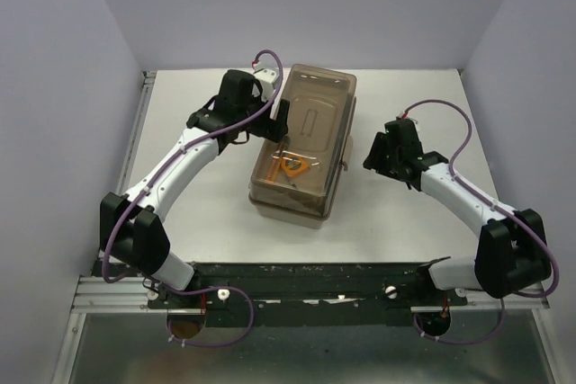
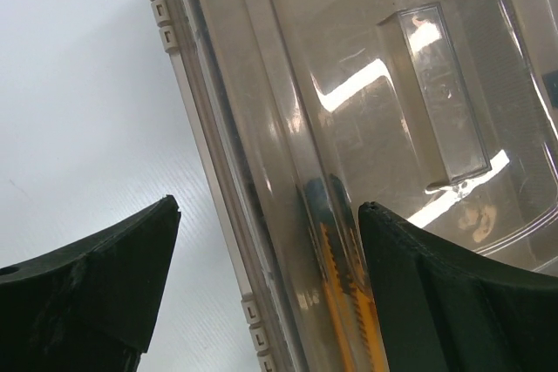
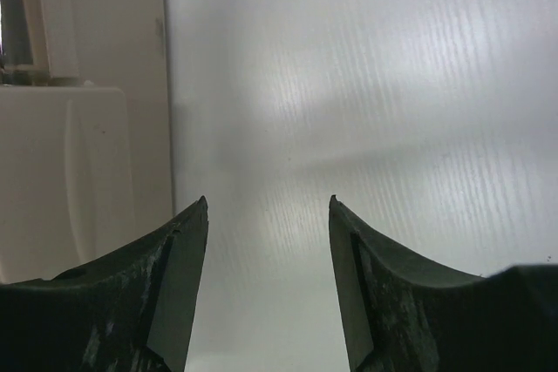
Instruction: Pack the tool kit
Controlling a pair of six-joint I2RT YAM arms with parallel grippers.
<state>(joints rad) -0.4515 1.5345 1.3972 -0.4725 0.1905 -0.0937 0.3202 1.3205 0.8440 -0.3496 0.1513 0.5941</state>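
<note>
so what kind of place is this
Probably a robot test cell: a white table walled in by pale panels, two arms bolted to a rail at its near edge, one toolbox on it.

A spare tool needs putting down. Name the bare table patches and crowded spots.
Free: the table strip between toolbox and arm bases; the far right corner beyond the right arm. Crowded: the toolbox's left side, under the left arm.

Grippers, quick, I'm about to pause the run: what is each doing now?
Left gripper: open, straddling the edge of the toolbox, gripping nothing.
Right gripper: open, empty, over the table.
</note>
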